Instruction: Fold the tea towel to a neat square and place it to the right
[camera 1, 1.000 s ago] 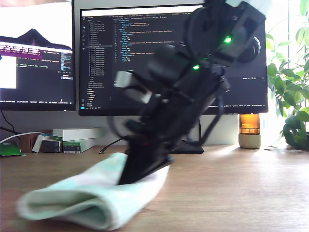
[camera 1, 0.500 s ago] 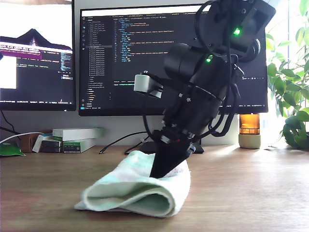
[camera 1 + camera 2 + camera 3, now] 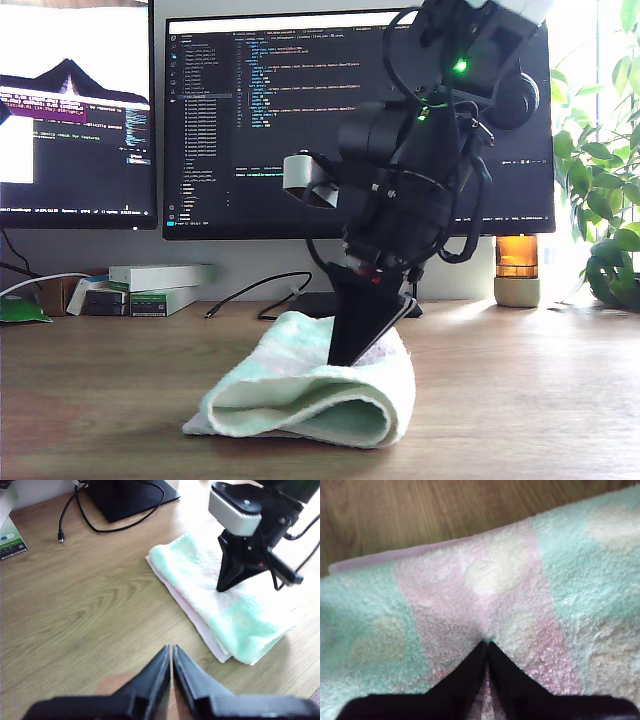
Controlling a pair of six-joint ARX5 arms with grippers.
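Terry cloth, exterior view: the tea towel point(image 3: 310, 395) lies folded on the desk point(image 3: 520, 400); my second claw point(image 3: 345, 358) presses its tip into the top layer.
First wrist view: my first claw point(image 3: 171, 655) hangs above bare wood, jaws together and empty, the towel just beyond it.
Second wrist view: jaws together, tips buried in the pile; whether they pinch fibres I cannot tell.
Risk: a lift could snag the top layer and open the fold.

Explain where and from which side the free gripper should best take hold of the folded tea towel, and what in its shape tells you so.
Probably the stacked open edges of the tea towel, coming in low along the desk from my first gripper's side. The layers end together there and are thin enough to pinch, whereas the opposite long side is a bulky rounded fold. My second gripper already presses the top.
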